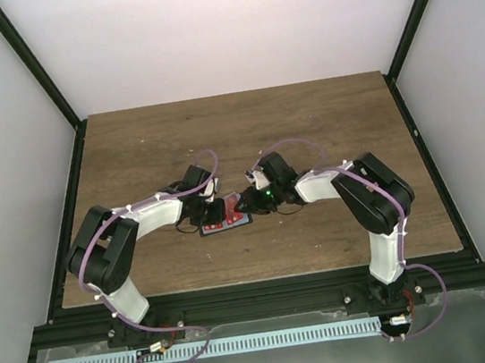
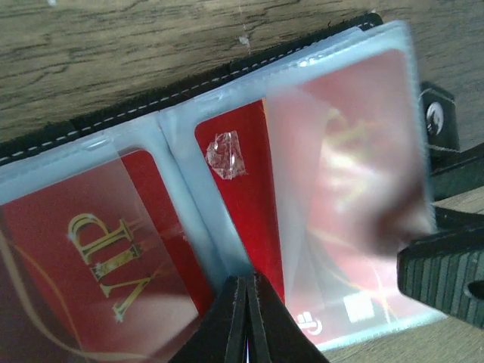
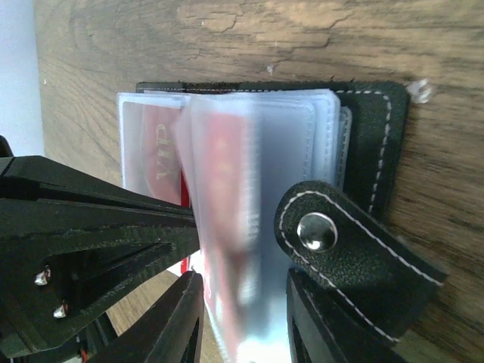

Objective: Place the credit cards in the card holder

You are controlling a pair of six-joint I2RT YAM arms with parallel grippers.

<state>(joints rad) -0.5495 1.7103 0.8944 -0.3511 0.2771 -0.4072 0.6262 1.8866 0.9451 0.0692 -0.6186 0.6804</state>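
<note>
As I read it from the overhead camera, the flat black leather card holder (image 1: 227, 222) with white stitching lies open on the brown wooden desk (image 1: 217, 131), between my two end effectors. Its inside is a book of clear plastic sleeves (image 3: 306, 132). A black stitched strap (image 3: 378, 261) carrying a round metal snap (image 3: 318, 231) stands up at one short edge of the card holder.

Red plastic credit cards (image 2: 98, 249) with thin gold swirls sit inside the sleeves, one on each side of the card holder's centre fold. The card on the far side of the fold from the strap carries "VIP" in large gold letters. The card on the strap side has a small crinkled shiny patch (image 2: 225, 155) near its top corner and some small white marks at its lower edge, too blurred for me to read.

My left end effector (image 2: 243, 306) is fully closed, fingertips pressed together right at the card holder's centre fold, with nothing visible between them. My right end effector (image 3: 246, 321) is at the strap edge of the card holder. Its jaws sit on either side of a raised, blurred bunch of sleeves but are apart, not gripping it, with those sleeves clear of the pages beneath.
</note>
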